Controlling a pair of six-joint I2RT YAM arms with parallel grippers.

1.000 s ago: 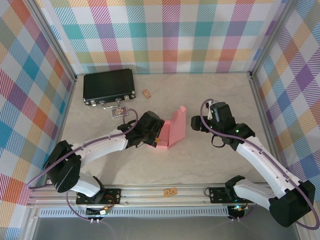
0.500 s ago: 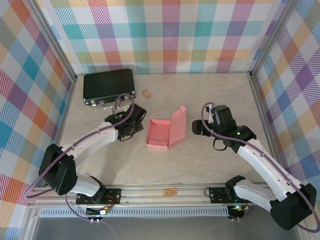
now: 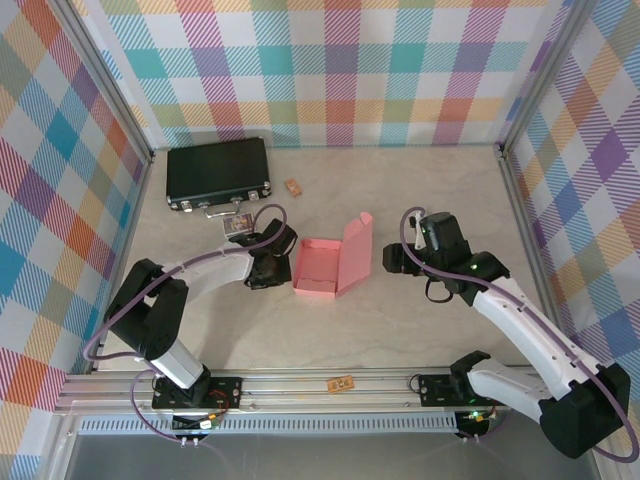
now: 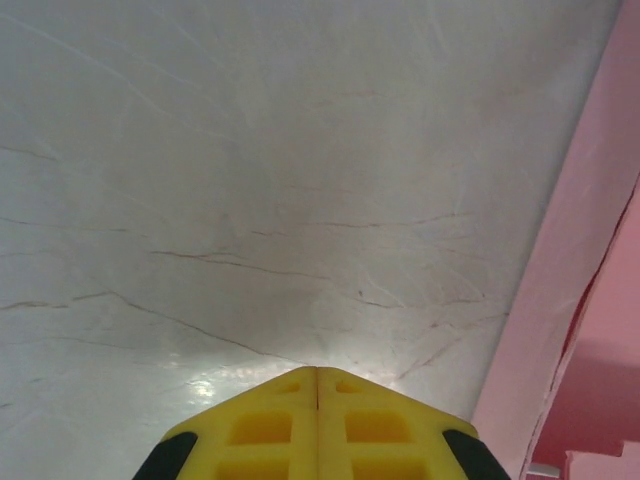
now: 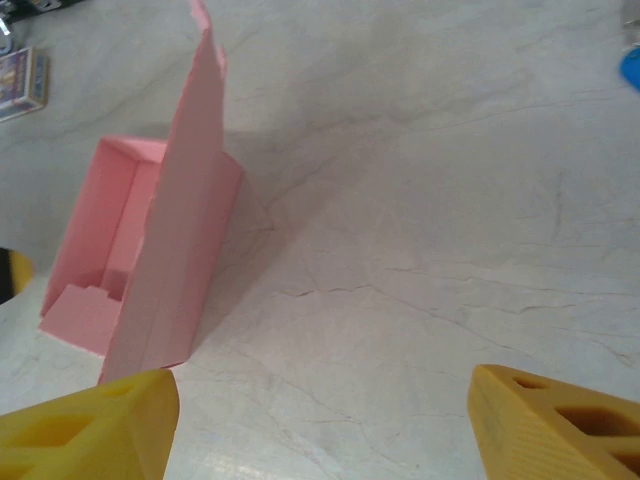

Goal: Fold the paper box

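Note:
The paper box [image 3: 322, 267] is a salmon-pink shallow tray lying on the table, its lid [image 3: 357, 250] standing up along the right side. My left gripper [image 3: 280, 268] is shut with nothing in it, low over the table just left of the box. In the left wrist view its yellow fingertips [image 4: 317, 378] meet, and the box wall [image 4: 575, 300] runs along the right edge. My right gripper [image 3: 391, 260] is open just right of the lid. In the right wrist view it [image 5: 320, 400] spans bare table, with the box [image 5: 160, 250] up to the left.
A black hard case [image 3: 218, 175] lies at the back left, with a small tan block [image 3: 293, 187] to its right and a small printed card [image 3: 237, 225] in front of it. Checked walls and metal posts enclose the table. A tan tag [image 3: 340, 383] sits on the front rail.
The left gripper let go of the box, pulled back to the left and shut, then came back toward the box's left side. The box still lies flat. The right gripper barely moved.

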